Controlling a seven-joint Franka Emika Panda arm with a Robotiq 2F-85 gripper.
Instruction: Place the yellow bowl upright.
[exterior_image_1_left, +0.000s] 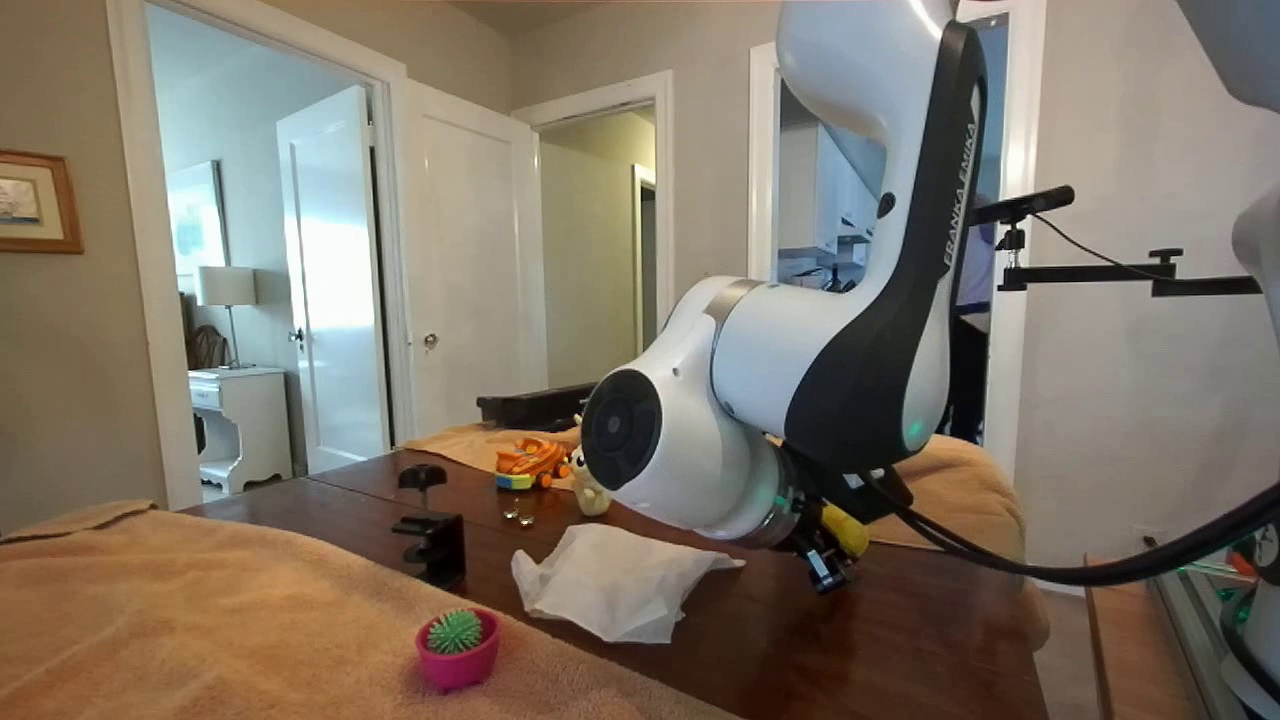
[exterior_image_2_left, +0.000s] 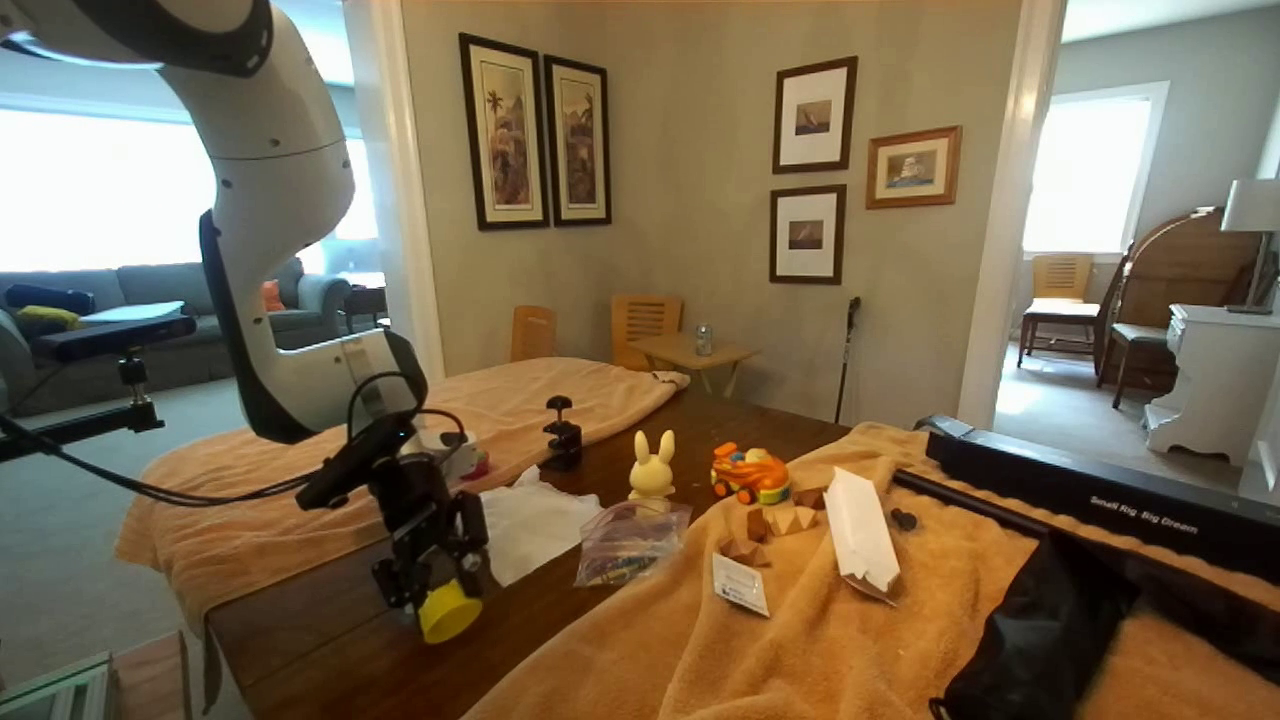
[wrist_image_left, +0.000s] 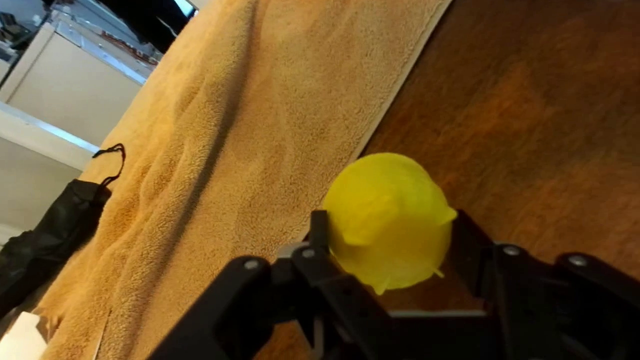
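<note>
Yellow bowl (wrist_image_left: 387, 215), wrist view: smooth, plastic-looking, round-bodied, small pointed tabs at its edge. My gripper (wrist_image_left: 392, 225) pinches it, black fingers (wrist_image_left: 319, 227) pressing from either side. Rounded side presented; mouth out of sight. Upright placing, I judge, turns on rolling that rounded side underneath. Beyond: tan towel (wrist_image_left: 280, 125), plush, creased, hemmed; brown wooden table (wrist_image_left: 540, 115), blurred.

In an exterior view: yellow bowl (exterior_image_2_left: 449, 612) at the far end of my fingers, canted, its axis off vertical, seen against the table; whether they touch I cannot tell. Nearby: white sheet (exterior_image_2_left: 540, 518), thin, crumpled; bag (exterior_image_2_left: 640, 545), clear, limp plastic.

In an exterior view: yellow bowl (exterior_image_1_left: 846, 531), only partly visible beside my fingers. Well apart from my gripper: pink bowl (exterior_image_1_left: 458, 667), small, smooth, cupping a green spiky ball (exterior_image_1_left: 455, 632), on another tan towel (exterior_image_1_left: 250, 620).
</note>
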